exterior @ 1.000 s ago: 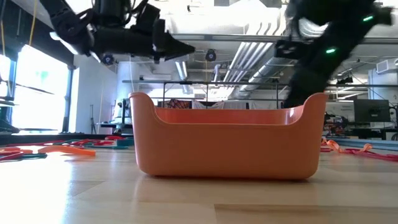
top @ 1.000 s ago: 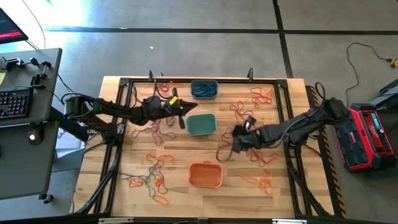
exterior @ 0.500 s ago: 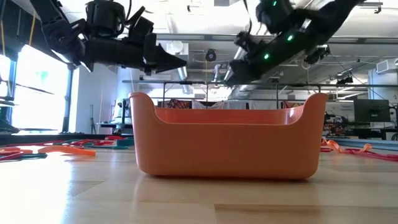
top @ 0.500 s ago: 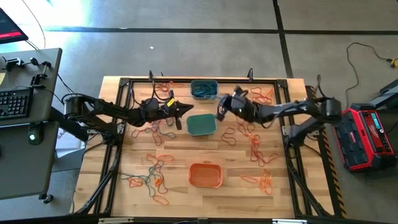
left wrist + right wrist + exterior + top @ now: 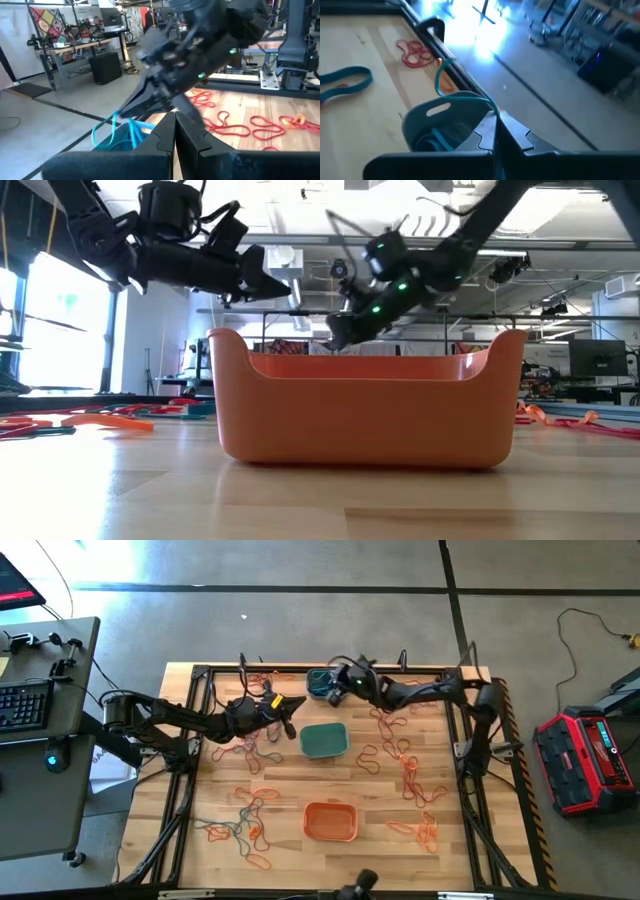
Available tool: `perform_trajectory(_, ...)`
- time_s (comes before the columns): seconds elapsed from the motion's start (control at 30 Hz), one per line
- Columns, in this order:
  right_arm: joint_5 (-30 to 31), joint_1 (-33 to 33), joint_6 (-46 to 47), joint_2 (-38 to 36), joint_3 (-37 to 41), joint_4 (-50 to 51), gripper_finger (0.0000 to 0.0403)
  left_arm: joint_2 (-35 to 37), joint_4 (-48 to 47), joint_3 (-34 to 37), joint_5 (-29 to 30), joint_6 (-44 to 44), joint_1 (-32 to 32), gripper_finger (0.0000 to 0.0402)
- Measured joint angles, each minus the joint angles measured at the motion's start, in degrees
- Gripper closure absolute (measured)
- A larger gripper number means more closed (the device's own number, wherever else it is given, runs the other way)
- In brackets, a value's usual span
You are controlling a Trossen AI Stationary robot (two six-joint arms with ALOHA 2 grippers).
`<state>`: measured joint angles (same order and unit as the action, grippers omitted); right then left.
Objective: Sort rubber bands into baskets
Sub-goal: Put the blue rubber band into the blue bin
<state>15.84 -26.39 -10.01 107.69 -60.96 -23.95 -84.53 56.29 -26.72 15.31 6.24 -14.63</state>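
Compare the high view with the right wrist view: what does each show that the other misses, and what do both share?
Only the high view shows the teal-green basket, the orange basket, the left gripper shut beside the teal-green basket, and most of the loose rubber bands scattered across the table.

Only the right wrist view shows the teal band pinched in the shut right gripper, trailing over the basket's rim.

Both show the grey-blue basket holding teal bands, with the right gripper over it.

keyboard (image 5: 24,705) left, red case (image 5: 590,755) right
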Motion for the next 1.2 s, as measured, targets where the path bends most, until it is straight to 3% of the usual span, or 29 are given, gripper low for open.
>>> perform_trajectory(0.23, 0.0, -1.4, 3.7, 4.2, -7.6, 9.6, 0.0403, 0.0, -4.7, 0.0, 2.4, -2.7, -0.7, 0.0401)
perform_trajectory(1.0, 0.1, -2.9, 9.1, 4.5, -9.2, 18.7, 0.0402, 0.0, -6.9, 0.0, 3.2, -4.2, -3.9, 0.0401)
perform_trajectory(1.2, -5.1, -2.9, 9.9, 4.5, -9.2, 20.1, 0.0372, 0.0, -7.0, 0.0, -1.7, -4.6, -3.9, 0.0401)
